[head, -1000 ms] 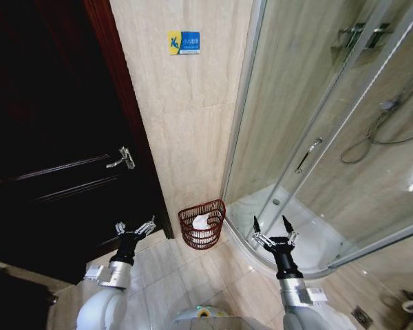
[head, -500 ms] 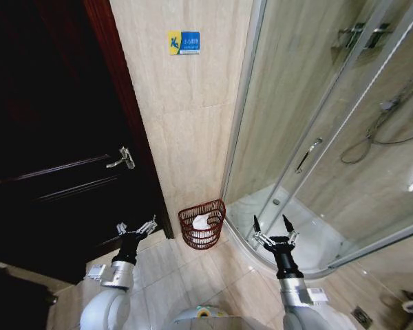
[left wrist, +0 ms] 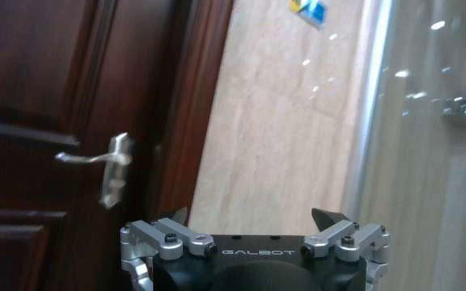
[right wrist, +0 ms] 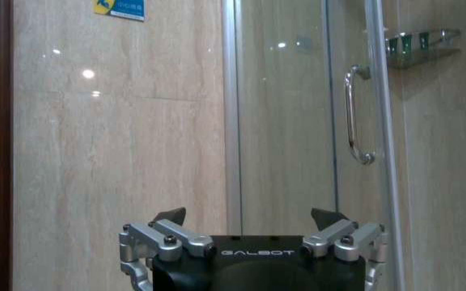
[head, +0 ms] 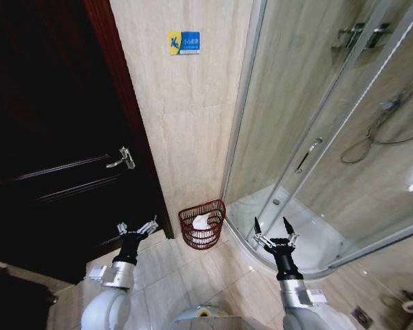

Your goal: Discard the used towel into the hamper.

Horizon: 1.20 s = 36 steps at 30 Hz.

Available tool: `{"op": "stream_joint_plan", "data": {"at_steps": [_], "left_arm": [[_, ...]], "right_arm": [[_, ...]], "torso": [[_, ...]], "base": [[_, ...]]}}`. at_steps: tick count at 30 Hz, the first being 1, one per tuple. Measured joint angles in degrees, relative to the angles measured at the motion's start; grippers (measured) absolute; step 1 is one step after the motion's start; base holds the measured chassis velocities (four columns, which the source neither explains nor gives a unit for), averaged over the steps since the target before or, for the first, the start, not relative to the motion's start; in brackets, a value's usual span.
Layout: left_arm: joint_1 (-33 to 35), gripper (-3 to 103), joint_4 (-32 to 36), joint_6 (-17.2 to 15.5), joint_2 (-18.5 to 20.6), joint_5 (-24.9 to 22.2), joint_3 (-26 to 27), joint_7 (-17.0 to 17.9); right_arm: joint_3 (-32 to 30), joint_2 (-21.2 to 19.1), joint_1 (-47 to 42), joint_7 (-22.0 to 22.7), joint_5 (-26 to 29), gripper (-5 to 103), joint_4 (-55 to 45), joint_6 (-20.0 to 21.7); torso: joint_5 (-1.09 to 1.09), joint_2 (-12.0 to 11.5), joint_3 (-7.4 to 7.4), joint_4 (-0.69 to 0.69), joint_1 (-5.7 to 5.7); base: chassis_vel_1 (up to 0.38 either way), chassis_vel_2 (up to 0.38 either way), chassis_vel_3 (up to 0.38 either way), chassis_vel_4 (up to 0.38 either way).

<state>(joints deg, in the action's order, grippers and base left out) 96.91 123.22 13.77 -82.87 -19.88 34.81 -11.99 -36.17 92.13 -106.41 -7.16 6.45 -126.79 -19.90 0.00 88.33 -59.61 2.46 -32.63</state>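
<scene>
Dark wooden door (head: 55,137): far left, closed, with a metal lever handle (head: 122,159).

Left gripper (head: 135,227): low, in front of the door's lower edge, fingers spread wide, holding nothing. The left wrist view shows the same open, empty gripper (left wrist: 253,217) pointed at the door handle (left wrist: 107,167) and the tiled wall.

Blue sign (head: 184,42): high on the beige tiled wall (head: 186,130).

Hamper (head: 202,224): on the floor at the foot of that wall, between door frame and shower enclosure, upright. A white bundle, probably the towel (head: 202,221), lies inside.

Key relation: the hamper stands between the two grippers, slightly beyond them toward the wall, and looks about equally near to both.

Right gripper (head: 274,228): just right of the hamper, before the shower's curved base, fingers wide apart and empty; likewise in its wrist view (right wrist: 249,215).

Glass shower enclosure (head: 316,137): far right.
</scene>
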Motion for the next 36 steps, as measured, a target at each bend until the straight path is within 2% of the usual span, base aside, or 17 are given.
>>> {"op": "stream_joint_plan", "data": {"at_steps": [17,18,21,23,29,36], "left_arm": [[0.0,100,-0.1,0.0,0.1,0.6,-0.2,0.5],[0.4,100,0.6,0.0,0.2,1.1,0.4,0.0],[1.2,100,2.6,0.2,0.7,2.3,1.9,-1.3],[1.5,100,3.1,0.6,0.6,2.5,2.3,-1.6],[1.9,100,3.3,0.8,0.4,3.1,2.0,-1.7],[2.8,100,3.0,1.2,0.0,6.1,0.5,-2.0]], "right_arm": [[0.1,0.0,0.5,0.0,0.6,100,1.1,-0.1],[0.2,0.0,0.5,0.0,0.7,100,1.2,-0.2],[0.2,0.0,0.5,0.0,0.8,100,1.4,-0.4],[0.2,0.0,0.3,0.0,0.9,100,1.5,-0.8],[0.2,0.0,0.2,0.0,1.1,100,1.6,-1.0],[0.3,0.0,0.2,-0.1,1.2,100,1.8,-1.1]], "torso": [[0.00,0.0,0.00,0.00,0.00],[-0.05,0.0,0.00,-0.01,0.00],[0.04,0.0,0.00,0.00,0.00],[-0.01,0.0,0.00,0.00,0.01],[0.00,0.0,0.00,0.00,0.01],[0.00,0.0,0.00,0.00,0.01]], "base": [[0.000,0.000,0.000,0.000],[0.000,0.000,0.000,0.000],[0.000,0.000,0.000,0.000],[0.000,0.000,0.000,0.000],[0.000,0.000,0.000,0.000],[0.000,0.000,0.000,0.000]]}}
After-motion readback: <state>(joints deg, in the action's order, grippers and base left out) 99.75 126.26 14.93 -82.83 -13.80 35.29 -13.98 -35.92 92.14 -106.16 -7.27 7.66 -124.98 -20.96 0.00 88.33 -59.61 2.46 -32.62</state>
